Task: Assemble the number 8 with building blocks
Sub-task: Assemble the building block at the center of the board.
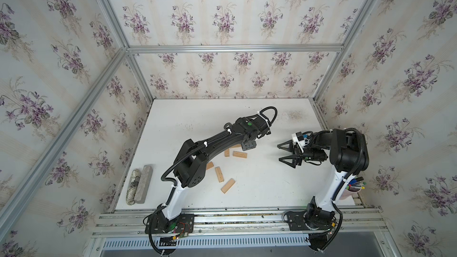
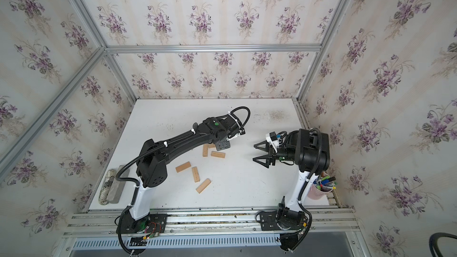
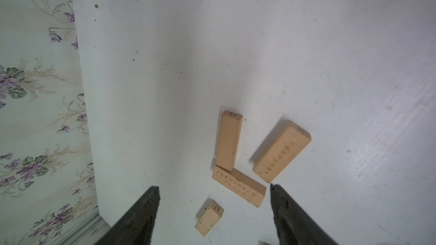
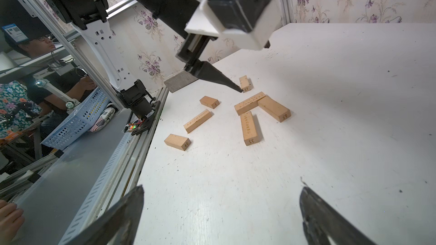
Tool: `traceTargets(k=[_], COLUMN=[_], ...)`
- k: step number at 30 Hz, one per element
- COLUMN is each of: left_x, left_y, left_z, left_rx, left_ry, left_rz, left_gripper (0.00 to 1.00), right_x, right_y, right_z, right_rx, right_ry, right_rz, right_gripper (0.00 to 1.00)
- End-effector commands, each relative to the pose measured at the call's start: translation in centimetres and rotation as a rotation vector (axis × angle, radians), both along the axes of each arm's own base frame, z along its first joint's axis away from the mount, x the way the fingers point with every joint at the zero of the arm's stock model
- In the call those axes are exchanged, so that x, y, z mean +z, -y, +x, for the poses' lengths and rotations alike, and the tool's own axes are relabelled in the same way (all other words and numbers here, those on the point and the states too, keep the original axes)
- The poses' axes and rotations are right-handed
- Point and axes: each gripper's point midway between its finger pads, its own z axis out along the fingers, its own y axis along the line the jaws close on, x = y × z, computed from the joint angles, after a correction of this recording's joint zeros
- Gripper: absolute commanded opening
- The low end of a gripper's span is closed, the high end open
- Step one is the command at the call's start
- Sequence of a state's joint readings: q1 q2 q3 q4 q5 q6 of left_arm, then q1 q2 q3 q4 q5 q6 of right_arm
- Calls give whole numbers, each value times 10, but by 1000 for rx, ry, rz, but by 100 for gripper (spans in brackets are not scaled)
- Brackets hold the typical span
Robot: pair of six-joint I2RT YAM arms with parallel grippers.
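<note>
Between the spread, empty jaws of the left gripper lies a small light-tan wooden block marked 67. Just beside that gripper, a dotted tan block touches the tan block marked 65. The tan block marked 35 is near, and three more tan blocks lie farther off, so no number 8 is formed yet. My worry is that closing could clip the dotted block and shove the touching pair, or twist 67 askew. Well apart from the left gripper, the right gripper hangs open and empty.

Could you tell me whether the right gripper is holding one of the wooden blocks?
No, the right gripper stands open and empty, apart from the building blocks.
</note>
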State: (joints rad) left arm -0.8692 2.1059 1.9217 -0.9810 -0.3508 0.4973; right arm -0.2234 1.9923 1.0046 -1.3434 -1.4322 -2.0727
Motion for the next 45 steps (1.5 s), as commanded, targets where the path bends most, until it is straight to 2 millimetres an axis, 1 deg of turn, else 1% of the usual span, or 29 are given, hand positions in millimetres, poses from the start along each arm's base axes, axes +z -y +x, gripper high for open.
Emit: traceTargets(k=[1, 3, 5, 6, 9, 11, 15, 18, 23, 27, 32, 36, 40, 45], left_x=[-14, -27, -41, -45, -50, -53, -62, -69, -82, -86, -98, -104, -104, -110], left_y=[-12, -25, -36, -36, -22, -15, -4, 2, 1, -4, -10, -8, -3, -3], left_z=[-38, -44, -49, -52, -54, -51, -43, -41, -43, -34, -25, -23, -23, -25], left_rx=[-46, -76, -123, -143, -197, -216, -246, -248, -240, -219, -199, -199, -199, -190], left_ry=[-173, -180, -188, -197, -225, -224, -204, -224, -280, -288, -300, -316, -324, -346], left_rz=[23, 104, 193, 210, 188, 180, 147, 130, 95, 77, 77, 62, 40, 36], left_gripper=[66, 56, 56, 51, 50, 49, 49, 48, 48, 48, 48, 48, 48, 48], right_x=[6, 6, 6, 6, 6, 6, 7, 6, 6, 6, 6, 6, 6, 6], right_y=[0, 0, 0, 0, 0, 0, 0, 0, 0, 0, 0, 0, 0, 0], right_z=[3, 3, 3, 3, 3, 3, 3, 3, 3, 3, 3, 3, 3, 3], right_rx=[8, 7, 8, 9, 8, 8, 8, 7, 7, 7, 9, 8, 8, 8], right_ry=[382, 383, 383, 384, 384, 383, 384, 383, 383, 384, 384, 383, 382, 383], right_rz=[-27, -27, -27, -27, -27, -27, -27, -27, -27, -27, -27, -27, -27, -27], right_gripper=[100, 100, 100, 100, 100, 100, 100, 100, 100, 100, 100, 100, 100, 100])
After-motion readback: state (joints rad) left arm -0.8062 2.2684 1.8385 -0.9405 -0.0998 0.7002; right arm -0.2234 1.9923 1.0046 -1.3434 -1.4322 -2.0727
